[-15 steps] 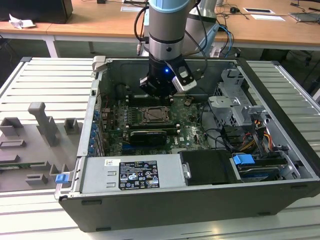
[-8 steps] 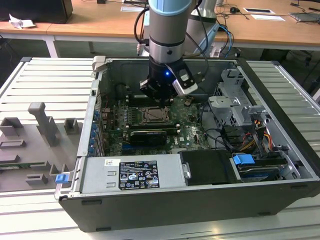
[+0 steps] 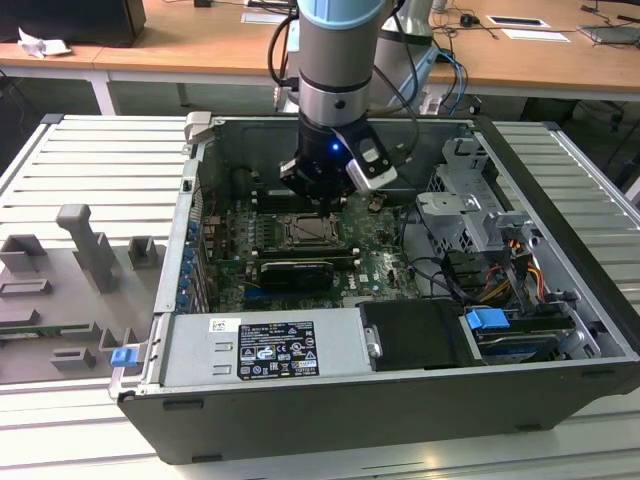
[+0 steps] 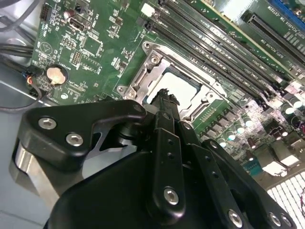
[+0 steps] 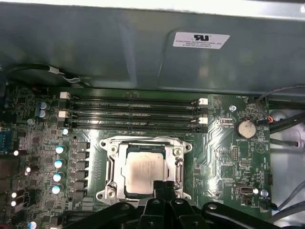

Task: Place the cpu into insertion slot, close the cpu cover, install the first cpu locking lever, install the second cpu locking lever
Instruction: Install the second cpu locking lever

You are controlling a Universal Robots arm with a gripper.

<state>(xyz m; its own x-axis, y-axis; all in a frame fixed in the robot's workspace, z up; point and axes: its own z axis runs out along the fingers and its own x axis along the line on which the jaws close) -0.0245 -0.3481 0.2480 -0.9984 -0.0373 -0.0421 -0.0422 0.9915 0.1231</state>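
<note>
A: Motherboard [image 5: 224, 157], green and crowded with small parts, lies flat inside the open dark grey computer case [image 3: 330, 420]. The case rests on a pale ribbed metal table [image 3: 90, 170].

B: Where is the chip?

A: The small flat square cpu [image 5: 143, 172] with its silvery-tan metal top sits in the insertion slot [image 5: 120, 191], the square socket set into the board. In both wrist views its top shows through the large window of the cpu cover [image 5: 143, 142], the thin silvery metal frame plate, which lies flat down over the socket.

B: And the arm?

A: In the exterior view the silver and pale blue arm comes down into the case from above, with the black gripper [image 3: 322, 198] just over the socket. In the first wrist view the gripper [image 5: 164, 187] reaches the near edge of the chip and cover; whether it touches them I cannot tell.

B: The jaws?

A: Drawn together, tip against tip, with nothing between them. The second wrist view shows the black fingers [image 4: 164, 102] meeting in one narrow point at the socket's edge.

B: Anything around it?

A: Long black memory slots [image 5: 133, 114] run beside the socket, and a round silver coin battery [image 5: 246, 128] sits further off on the board. In the exterior view a long black expansion card [image 3: 295, 272] stands just beside the socket.
</note>
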